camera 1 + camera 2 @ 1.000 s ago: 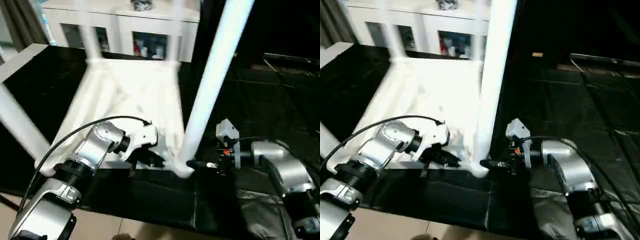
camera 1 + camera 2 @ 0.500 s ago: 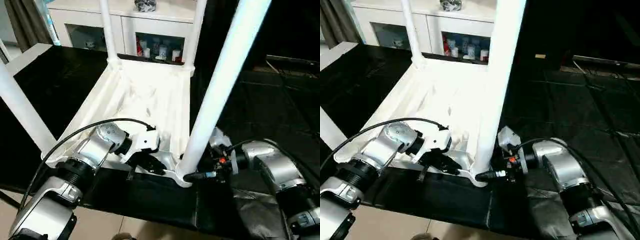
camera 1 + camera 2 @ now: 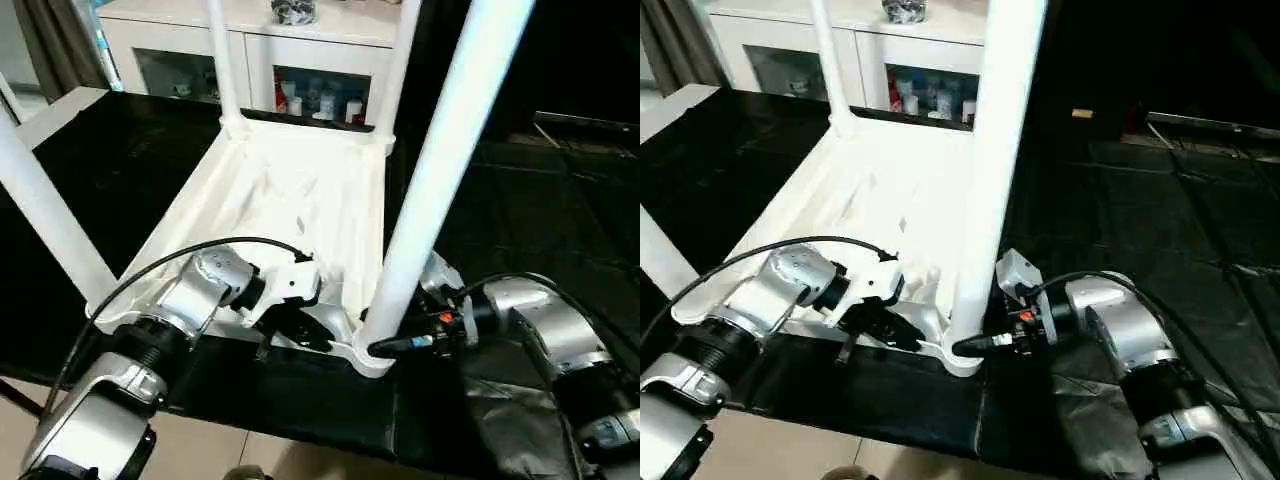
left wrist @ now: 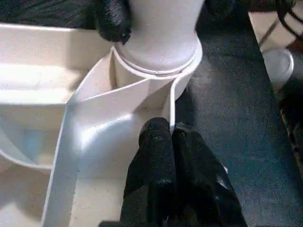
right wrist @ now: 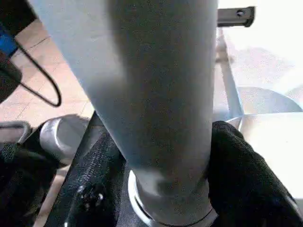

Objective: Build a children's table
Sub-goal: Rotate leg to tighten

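I have the children's table (image 3: 300, 200) lying upside down on the black tabletop (image 3: 520, 210), ribbed underside up, with legs standing in its corner sockets. I take the near right leg (image 3: 430, 190) as my landmark; it rises steeply out of its socket (image 4: 158, 61) at the corner closest to me.

My right gripper (image 3: 975, 345) reaches in level from the right of that leg, and its jaws clasp the leg's base, one black finger (image 5: 241, 175) on each side of the tube just above the socket rim. My left gripper (image 4: 173, 156) sits just left of the leg, jaws pressed together on the thin upright wall of the tray's rim beside the socket.

The corner with that leg lies close to the near edge of the black tabletop, so I have little room on my side. To the right of the leg the black surface is open. Beyond it, the far legs (image 3: 225, 60) stand in front of a white cabinet (image 3: 300, 40), and another leg (image 3: 45, 215) stands well to the left.
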Motion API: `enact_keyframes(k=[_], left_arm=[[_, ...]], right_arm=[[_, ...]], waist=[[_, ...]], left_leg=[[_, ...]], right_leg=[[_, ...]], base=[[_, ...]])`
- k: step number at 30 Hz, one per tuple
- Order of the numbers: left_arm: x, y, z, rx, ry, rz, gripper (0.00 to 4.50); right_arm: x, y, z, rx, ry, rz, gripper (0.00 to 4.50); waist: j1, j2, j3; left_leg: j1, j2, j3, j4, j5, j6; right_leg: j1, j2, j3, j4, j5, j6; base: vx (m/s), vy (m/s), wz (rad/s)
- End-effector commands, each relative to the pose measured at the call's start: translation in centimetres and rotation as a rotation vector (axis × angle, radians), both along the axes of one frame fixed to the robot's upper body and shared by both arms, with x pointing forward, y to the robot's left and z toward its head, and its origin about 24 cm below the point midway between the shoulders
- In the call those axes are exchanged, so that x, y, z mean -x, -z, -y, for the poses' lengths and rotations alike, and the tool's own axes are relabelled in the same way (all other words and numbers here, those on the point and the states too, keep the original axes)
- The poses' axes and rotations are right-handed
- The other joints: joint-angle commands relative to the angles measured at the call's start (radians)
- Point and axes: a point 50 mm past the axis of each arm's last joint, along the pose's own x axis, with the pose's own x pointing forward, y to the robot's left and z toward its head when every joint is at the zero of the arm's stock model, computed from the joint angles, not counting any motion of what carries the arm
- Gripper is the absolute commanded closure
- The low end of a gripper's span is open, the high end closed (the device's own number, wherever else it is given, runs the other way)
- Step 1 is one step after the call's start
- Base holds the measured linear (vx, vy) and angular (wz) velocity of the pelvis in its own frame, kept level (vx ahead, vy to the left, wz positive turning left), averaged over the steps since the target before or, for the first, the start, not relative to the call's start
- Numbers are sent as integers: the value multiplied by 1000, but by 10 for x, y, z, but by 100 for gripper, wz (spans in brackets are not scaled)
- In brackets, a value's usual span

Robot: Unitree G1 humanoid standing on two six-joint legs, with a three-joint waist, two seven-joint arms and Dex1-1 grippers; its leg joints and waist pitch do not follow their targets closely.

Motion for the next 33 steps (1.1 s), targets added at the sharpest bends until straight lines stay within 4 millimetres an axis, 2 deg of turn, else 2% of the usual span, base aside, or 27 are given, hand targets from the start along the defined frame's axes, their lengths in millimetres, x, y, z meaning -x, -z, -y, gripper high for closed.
enact_keyframes(k=[1, 3, 4, 5, 7, 8, 9, 11, 13, 15, 22, 24, 25, 27, 30, 31, 33], left_arm=[[-7, -5, 6, 24, -85, 29, 450], [-9, -6, 8, 37, -127, 31, 450], [-10, -7, 14, 70, -206, 22, 450], [-10, -7, 14, 70, -206, 22, 450], [-12, -9, 20, 95, -264, 23, 450], [-12, -9, 24, 106, -286, 24, 450], [-12, -10, 26, 113, -301, 25, 450], [-13, -11, 35, 142, -356, 22, 450], [-15, -14, 46, 173, -418, 27, 450], [-17, -16, 55, 199, -480, 34, 450], [-24, -21, 72, 228, -630, 75, 450], [-24, -21, 72, 228, -635, 77, 450], [-24, -21, 73, 225, -640, 79, 450], [-23, -20, 70, 214, -640, 84, 450], [-23, -19, 62, 206, -627, 89, 450], [-23, -19, 60, 204, -615, 93, 450], [-22, -17, 54, 193, -595, 91, 450]], right_arm=[[5, 7, -10, -42, 36, -59, 233], [3, 10, -14, -44, 111, -51, 236], [-3, 15, -24, -34, 261, -39, 238], [-3, 15, -24, -34, 261, -39, 239], [-7, 18, -35, -43, 389, -34, 242], [-7, 18, -39, -50, 420, -31, 243], [-8, 18, -42, -55, 440, -30, 244], [-9, 19, -52, -77, 528, -51, 246], [-10, 21, -65, -96, 617, -93, 248], [-11, 23, -77, -92, 700, -117, 248], [-24, 23, -100, -77, 926, -176, 248], [-23, 22, -101, -86, 927, -178, 248], [-23, 20, -102, -86, 934, -168, 213], [-23, 18, -98, -90, 943, -145, 178], [-21, 18, -86, -94, 936, -114, 167], [-19, 17, -82, -93, 923, -106, 137], [-13, 17, -69, -87, 863, -85, 127]], waist=[[-5, -9, -70], [-8, -8, -68], [-16, -10, -64], [-18, -9, -63], [-29, -12, -59], [-46, -11, -57], [-50, -10, -59], [-64, -10, -60], [-74, -10, -60], [-83, -7, -61], [-99, -5, -63], [-95, -4, -65], [-96, -4, -64], [-96, -1, -65], [-92, -3, -66], [-90, -4, -66], [-82, -5, -70]], left_leg=[[5, 42, -6, -61, -146, 60], [6, 42, -7, -63, -160, 52], [7, 38, -10, -66, -189, 35], [8, 37, -9, -68, -195, 28], [6, 31, -13, -71, -214, 15], [4, 28, -17, -72, -238, 4], [7, 28, -18, -71, -242, 3], [1, 29, -18, -71, -230, 7], [5, 25, -15, -69, -226, 16], [5, 26, -15, -69, -224, 17], [3, 26, -13, -70, -204, 28], [2, 26, -12, -69, -190, 35], [1, 28, -13, -72, -187, 36], [1, 30, -13, -72, -188, 35], [0, 28, -11, -71, -173, 40], [2, 29, -10, -71, -170, 43], [-1, 31, -10, -70, -135, 55]], right_leg=[[56, -87, 56, -82, -273, -166], [55, -88, 55, -85, -313, -154], [56, -89, 52, -92, -387, -131], [54, -88, 53, -96, -412, -120], [56, -91, 47, -107, -496, -85], [55, -90, 40, -116, -557, -52], [54, -92, 39, -119, -567, -47], [56, -91, 41, -117, -544, -50], [49, -86, 42, -119, -517, -61], [49, -85, 41, -118, -501, -73], [49, -82, 48, -110, -417, -102], [51, -83, 52, -106, -373, -109], [52, -82, 52, -104, -361, -112], [53, -82, 52, -102, -343, -118], [56, -83, 55, -101, -316, -121], [56, -83, 55, -100, -311, -121], [62, -81, 56, -92, -237, -135]], base=[[0, 0, 0], [0, 0, 0], [0, 0, 0], [0, 0, 0], [0, 0, 0], [0, 0, 0], [0, 0, 0], [0, 0, 0], [0, 0, 0], [0, 0, 0], [0, 0, 0], [0, 0, 0], [0, 0, 0], [0, 0, 0], [0, 0, 0], [0, 0, 0], [0, 0, 0]])
